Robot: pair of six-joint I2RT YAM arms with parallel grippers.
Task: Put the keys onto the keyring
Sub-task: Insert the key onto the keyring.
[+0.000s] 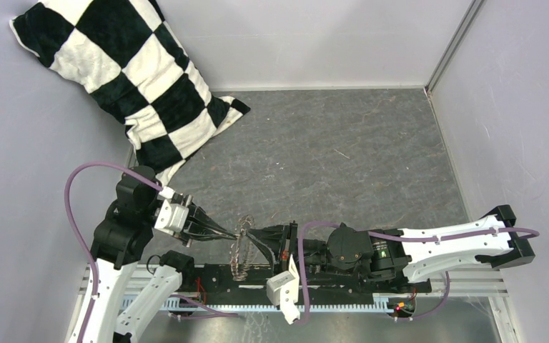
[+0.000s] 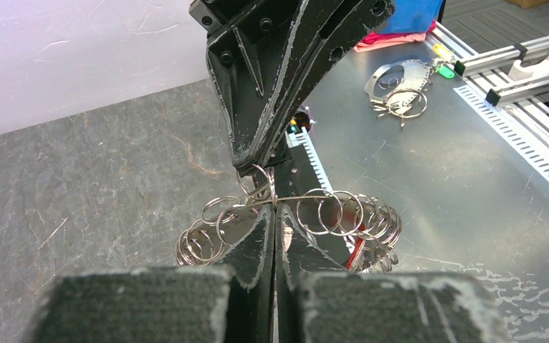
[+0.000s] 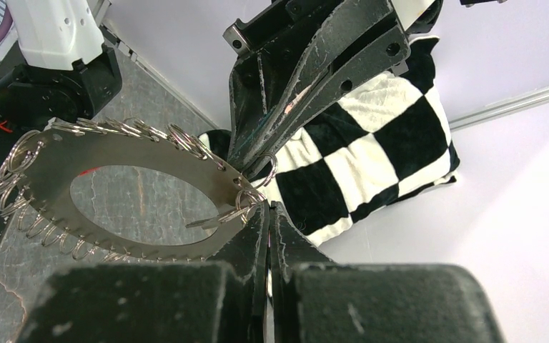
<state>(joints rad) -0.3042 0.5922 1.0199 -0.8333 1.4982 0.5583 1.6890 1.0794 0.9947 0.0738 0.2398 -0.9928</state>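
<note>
Keyring, a flat silver metal oval hung all round its rim with small split rings and bearing a small red mark (image 1: 243,246), is held clear of the grey desk (image 1: 343,150), between the two gripper tips. Left fingers (image 2: 272,219) are pressed fully together, pinching the rim among the rings. Right fingers (image 3: 266,211) are likewise fully closed at the same spot on the rim, tip to tip with the left. One small ring stands out between the two tips. A thin silver-grey sliver (image 3: 207,222) lies against the oval beside the right tips; probably the tiny metal key, too small to confirm. Judgement: mid-threading. Both grips are set, and whether the key is already through a ring cannot be told. Left to do: seat the key fully and let go.
</note>
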